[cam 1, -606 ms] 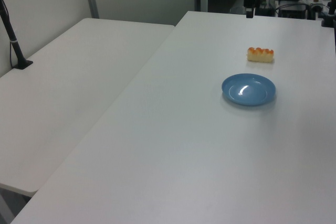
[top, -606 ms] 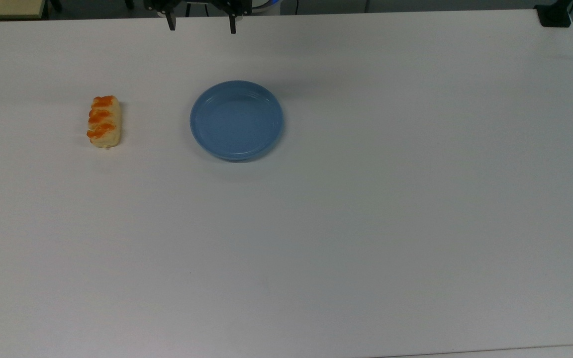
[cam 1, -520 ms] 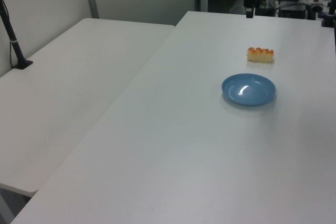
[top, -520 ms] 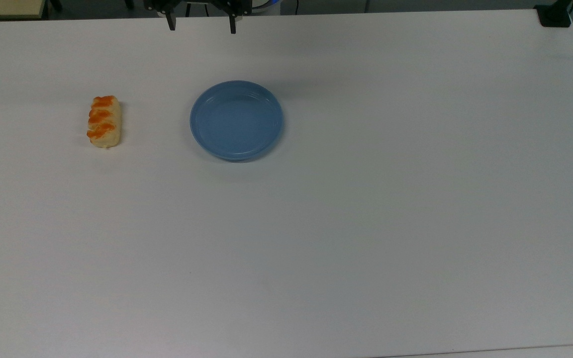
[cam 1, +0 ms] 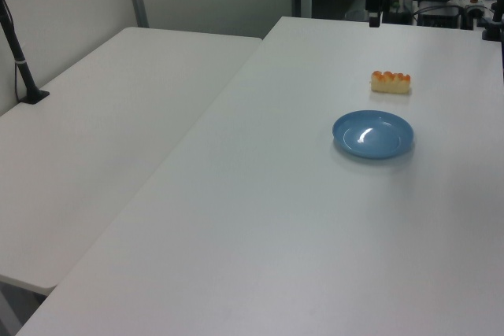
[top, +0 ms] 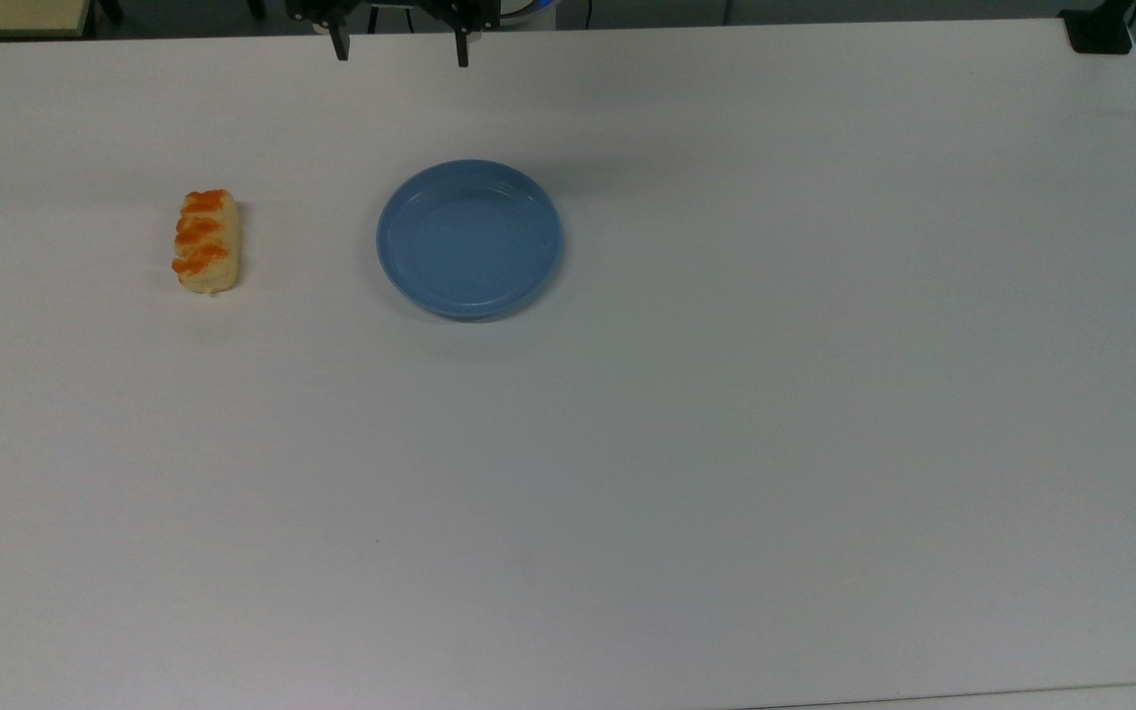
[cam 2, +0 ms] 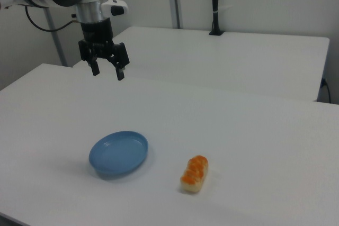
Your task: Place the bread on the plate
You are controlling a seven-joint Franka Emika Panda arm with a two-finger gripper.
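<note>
- Top view, upper edge of the frame: my gripper point(top: 397, 51) hangs with its fingers spread wide and nothing between them.
- Left of centre lies the bread point(top: 205, 242) on the table point(top: 726, 444), well apart from the plate point(top: 468, 239).
- It looks light, soft and easily squashed.
- I judge a gentle pinch across its short width, at mid-length, is best.

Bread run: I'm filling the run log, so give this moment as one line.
phase: pre-grasp | gripper: open, raised | bread: on table | plate: empty
</note>
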